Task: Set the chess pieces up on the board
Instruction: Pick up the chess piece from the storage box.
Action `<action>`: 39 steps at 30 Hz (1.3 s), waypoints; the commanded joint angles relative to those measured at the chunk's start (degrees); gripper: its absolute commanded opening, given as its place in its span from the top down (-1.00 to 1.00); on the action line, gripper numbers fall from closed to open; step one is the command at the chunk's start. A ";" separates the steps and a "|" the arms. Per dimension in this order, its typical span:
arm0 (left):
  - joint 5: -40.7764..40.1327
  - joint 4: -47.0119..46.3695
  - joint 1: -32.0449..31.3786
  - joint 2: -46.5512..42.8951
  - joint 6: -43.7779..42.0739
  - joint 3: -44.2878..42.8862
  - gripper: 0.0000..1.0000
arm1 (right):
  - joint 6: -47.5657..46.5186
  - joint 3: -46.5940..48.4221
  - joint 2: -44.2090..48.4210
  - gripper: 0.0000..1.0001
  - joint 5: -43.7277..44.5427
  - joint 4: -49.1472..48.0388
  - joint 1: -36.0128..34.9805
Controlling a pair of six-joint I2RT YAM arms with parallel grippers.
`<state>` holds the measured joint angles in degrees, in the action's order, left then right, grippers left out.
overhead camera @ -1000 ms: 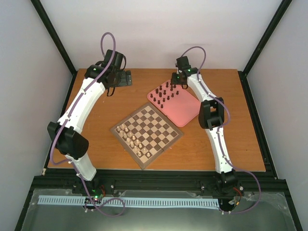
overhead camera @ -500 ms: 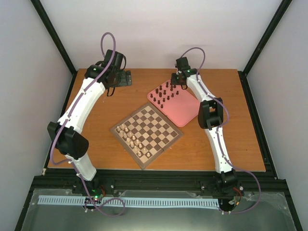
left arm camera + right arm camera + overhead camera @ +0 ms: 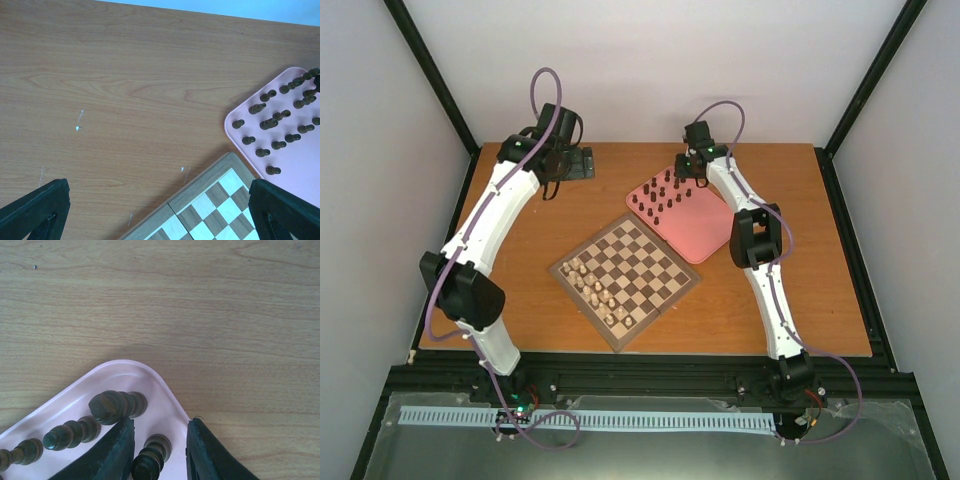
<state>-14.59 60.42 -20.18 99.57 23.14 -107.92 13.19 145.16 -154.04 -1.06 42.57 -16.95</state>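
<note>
Several dark chess pieces (image 3: 660,197) stand on a pink tray (image 3: 705,235) behind the board (image 3: 692,283). My right gripper (image 3: 688,172) is low over the tray's far corner (image 3: 125,372). Its jaws straddle one dark piece (image 3: 150,457): the left finger (image 3: 117,450) is close beside it, and a gap remains on the right side. Two more dark pieces (image 3: 115,405) lean just left of the fingers. My left gripper (image 3: 552,185) hovers high at the table's back left, open and empty (image 3: 159,184). From there the board corner (image 3: 210,210) and the dark pieces (image 3: 277,120) are in sight.
Several pale cream pieces (image 3: 595,290) stand along the board's left side. A dark metal gripper hangs over the back of the table on the left arm. Bare wood (image 3: 225,315) lies beyond the tray's corner.
The right gripper's jaws have narrowed around the corner piece, and the wrist has shifted slightly. The left arm has barely moved.
</note>
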 commanded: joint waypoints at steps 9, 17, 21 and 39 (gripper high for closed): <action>0.15 1.01 0.23 1.92 -1.09 -2.53 -0.99 | 0.81 3.17 -2.47 0.54 0.18 -1.94 0.26; 0.20 1.01 0.23 2.46 -1.11 -2.63 -0.99 | 0.82 3.28 -2.89 0.85 -0.66 -1.11 0.31; 0.44 0.92 0.23 2.64 -1.28 -2.54 -1.00 | 0.40 3.24 -2.31 0.94 -0.99 -0.63 0.31; 0.44 0.44 0.23 1.95 -1.45 -2.24 -0.99 | -0.43 0.15 10.13 0.94 4.47 0.29 0.26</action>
<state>-14.52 60.49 -20.18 101.84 22.65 -108.27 13.32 146.36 -151.48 2.26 43.33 -16.95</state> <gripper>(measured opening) 0.998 0.104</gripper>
